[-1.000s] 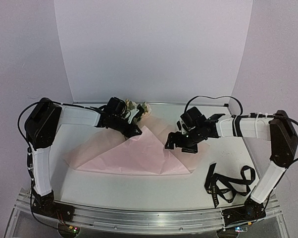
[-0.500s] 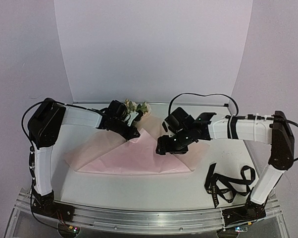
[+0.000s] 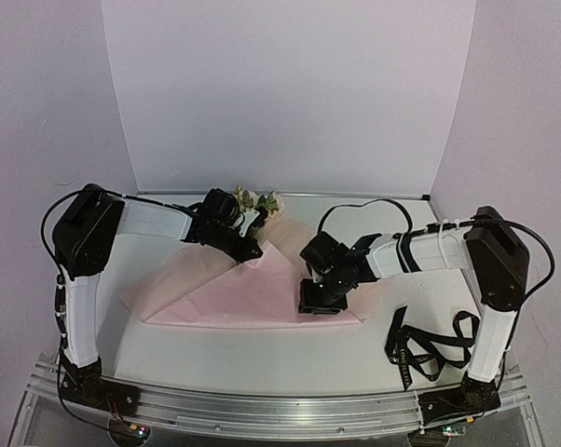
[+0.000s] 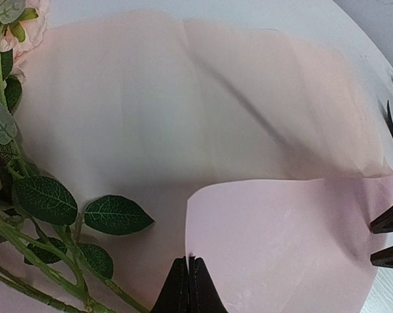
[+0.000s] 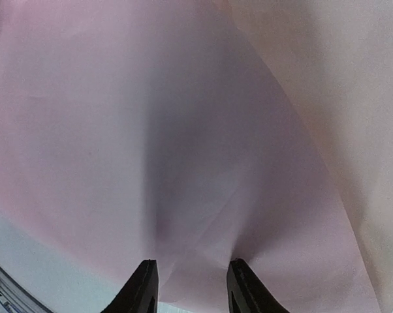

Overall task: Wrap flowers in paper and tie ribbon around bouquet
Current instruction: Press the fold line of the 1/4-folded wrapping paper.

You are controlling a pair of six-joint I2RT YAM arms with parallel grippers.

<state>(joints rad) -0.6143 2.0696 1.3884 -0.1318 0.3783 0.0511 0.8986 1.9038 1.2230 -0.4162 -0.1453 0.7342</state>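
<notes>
The pink paper lies spread on the table with a flap folded over. My left gripper is shut on the edge of that folded flap, its tips pinched tight on the sheet. The flowers lie at the paper's far corner, their green leaves and stems just behind the left gripper. My right gripper presses down on the paper's right part. Its jaws stand apart, with a raised fold of paper between the fingertips. The black ribbon lies curled at the near right.
White table surface shows beside the paper's near edge. White backdrop walls close the back and sides. The right gripper's fingers show at the right edge of the left wrist view.
The right arm has swung left and nearer, coming down onto the paper, and its jaws have narrowed. The left gripper has stayed in about the same place, still holding the paper.
</notes>
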